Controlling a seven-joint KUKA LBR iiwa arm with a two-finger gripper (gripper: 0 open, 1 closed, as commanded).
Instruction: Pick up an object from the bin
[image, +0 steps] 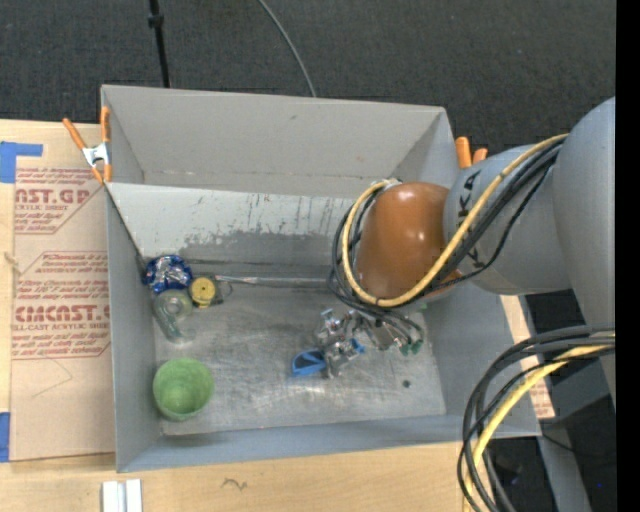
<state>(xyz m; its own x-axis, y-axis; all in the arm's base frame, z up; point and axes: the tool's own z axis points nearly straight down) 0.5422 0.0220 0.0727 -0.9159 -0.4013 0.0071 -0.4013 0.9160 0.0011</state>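
Blue small object (308, 364), flat and angular, is seen on the grey floor of the bin (270, 130), well to the view's right of the green cup (182, 388) and slightly farther from the near wall than that cup. Its exact kind cannot be made out. Its end away from the cup is overlapped by bright metal parts of the gripper (340, 345), so the line between object and tool is hard to trace. Whether the two are touching cannot be told, and whether the claw is open, closed or gripping the blue object cannot be told either, since its tip is seen as a tangle of metal from above. The wrist above the tip is hidden under a rounded orange cover (400, 240), around which yellow and black cables (352, 262) are looped. A small green part at the side of the tool away from the cup is too small to be identified. The grey arm (570, 210) is cut off at the view's right edge; it is reached in over the bin wall on the side opposite the cup and bent downward, with the tool pointed at the floor. Beyond the cup, toward the far wall, a clear glass (172, 315) is seen, then a yellow disc (203, 291) and a crumpled blue-and-white thing (165, 270), all well apart from the gripper.
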